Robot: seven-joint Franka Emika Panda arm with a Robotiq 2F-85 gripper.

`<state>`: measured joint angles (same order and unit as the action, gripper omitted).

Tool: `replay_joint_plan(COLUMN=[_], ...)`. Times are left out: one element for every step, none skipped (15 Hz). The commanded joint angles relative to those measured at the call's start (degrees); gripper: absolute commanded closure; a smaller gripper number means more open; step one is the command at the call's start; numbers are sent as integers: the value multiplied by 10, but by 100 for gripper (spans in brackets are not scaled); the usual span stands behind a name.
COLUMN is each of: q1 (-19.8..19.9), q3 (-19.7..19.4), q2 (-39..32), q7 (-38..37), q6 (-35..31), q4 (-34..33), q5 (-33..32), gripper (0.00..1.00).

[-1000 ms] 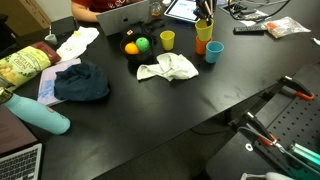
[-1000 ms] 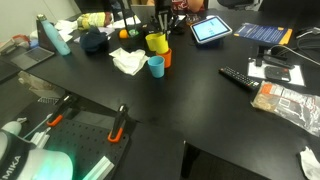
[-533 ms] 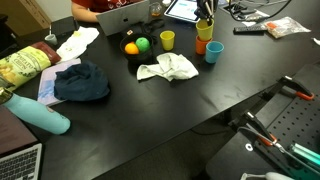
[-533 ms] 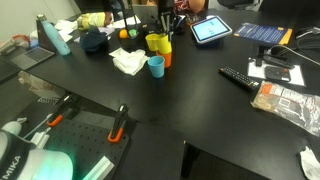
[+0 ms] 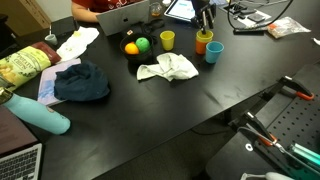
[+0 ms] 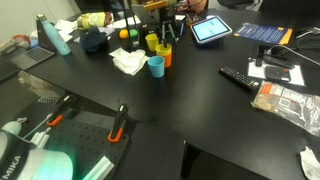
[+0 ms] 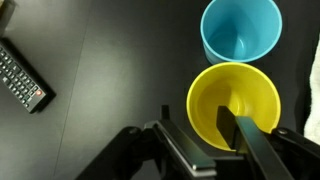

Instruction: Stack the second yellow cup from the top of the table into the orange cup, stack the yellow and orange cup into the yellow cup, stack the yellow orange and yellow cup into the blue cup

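At the far edge of the black tabletop, in an exterior view, the end effector hangs directly over the orange cup. The blue cup stands just beside it and the yellow cup stands apart, near a crumpled white cloth.

In an exterior view from the opposite side, the end effector reaches down to the orange cup, between the yellow cup and the blue cup.

In the wrist view, the second yellow cup from the top sits just below the blue cup. One finger is inside its mouth and the other is outside, with the wall running between them. They do not pinch that wall. A remote lies well apart.
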<state>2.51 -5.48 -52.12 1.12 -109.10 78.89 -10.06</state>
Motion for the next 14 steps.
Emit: replay_joint_plan(q1=[-7,-10,-10,-9,-8,-7,-6,-4,-3,0,4,5,5,6], q3=[-10,-12,-13,-12,-12,-12,-10,-9,-8,-5,0,1,1,2], q2=[-13,-17,-21,-23,-24,-26,-27,-28,-28,-27,-24,-23,-23,-22], q7=[-18,-20,-19,-18,-18,-17,-15,-11,-10,-7,-2,0,-1,-1], q6=[-28,-32,-33,-34,-36,-36,-35,-35,-37,-39,-42,-45,-46,-48], q4=[-3,-4,-6,-7,-6,-7,-7,-7,-7,-6,-5,-4,-4,-4], q5=[-17,-21,-23,-23,-22,-19,-18,-17,-15,-11,-6,-3,-3,-3], gripper=[16,8,2,1,36,32,32,39,49,56,63,72,79,88])
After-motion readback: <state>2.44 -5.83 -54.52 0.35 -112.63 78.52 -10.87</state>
